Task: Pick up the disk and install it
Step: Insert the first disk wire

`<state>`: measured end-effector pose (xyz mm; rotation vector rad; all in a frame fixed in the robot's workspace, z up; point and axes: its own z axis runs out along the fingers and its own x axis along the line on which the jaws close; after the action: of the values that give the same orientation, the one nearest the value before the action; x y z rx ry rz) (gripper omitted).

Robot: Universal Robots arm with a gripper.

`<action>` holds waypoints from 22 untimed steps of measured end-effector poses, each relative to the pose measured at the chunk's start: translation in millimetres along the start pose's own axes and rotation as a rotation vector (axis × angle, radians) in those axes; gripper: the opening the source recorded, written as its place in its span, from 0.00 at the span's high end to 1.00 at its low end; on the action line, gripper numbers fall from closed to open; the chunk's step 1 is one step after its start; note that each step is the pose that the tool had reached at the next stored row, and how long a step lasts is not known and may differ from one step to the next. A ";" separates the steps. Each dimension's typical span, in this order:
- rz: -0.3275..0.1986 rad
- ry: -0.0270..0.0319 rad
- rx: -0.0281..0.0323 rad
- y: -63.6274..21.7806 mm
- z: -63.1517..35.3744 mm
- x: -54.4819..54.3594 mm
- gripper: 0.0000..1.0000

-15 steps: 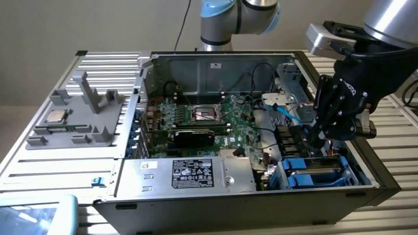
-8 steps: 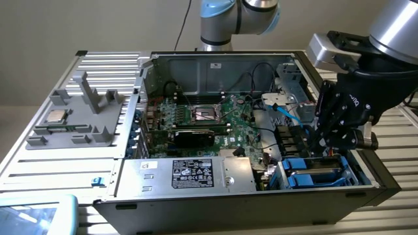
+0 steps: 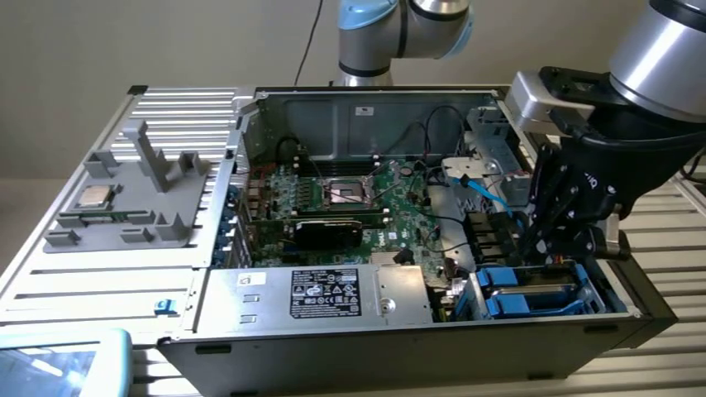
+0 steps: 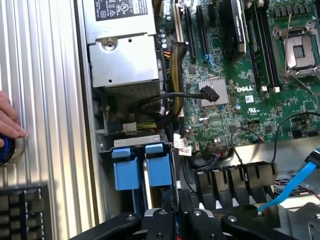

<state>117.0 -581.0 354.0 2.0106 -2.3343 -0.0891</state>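
1. Black metal claw [image 3: 560, 240] on the big grey robot arm [image 3: 662, 50] hangs low inside the open computer case [image 3: 331, 347], at about 4 o'clock in the exterior view. Its fingers are pressed nearly together.
2. The flat silver disk in its bright blue plastic frame [image 3: 531, 291] sits in the drive slot right under the claw, at 5 o'clock.
3. The green circuit board [image 3: 364, 207] lies at 9 o'clock from the claw.
4. The silver box with a black label [image 3: 320, 294] lies at 8 o'clock from the claw.
5. A person's hand [image 4: 9, 120] rests on the ribbed table.
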 end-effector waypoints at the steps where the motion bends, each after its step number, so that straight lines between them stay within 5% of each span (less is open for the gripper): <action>1: -0.001 -0.0001 0.0011 0.1 0.2 0.0 0.84; 6: -0.001 0.0014 0.0015 0.1 0.3 -0.1 0.84; 9: -0.007 0.0151 0.0124 0.3 0.4 -0.8 0.84; 11: -0.015 0.0158 0.0212 0.5 0.8 -1.4 0.84; 17: -0.034 0.0185 0.0265 3.5 2.9 -1.6 0.84; 22: -0.047 0.0188 0.0457 5.4 5.2 -1.6 0.84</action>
<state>111.5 -578.7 349.3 2.0780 -2.2991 -0.0191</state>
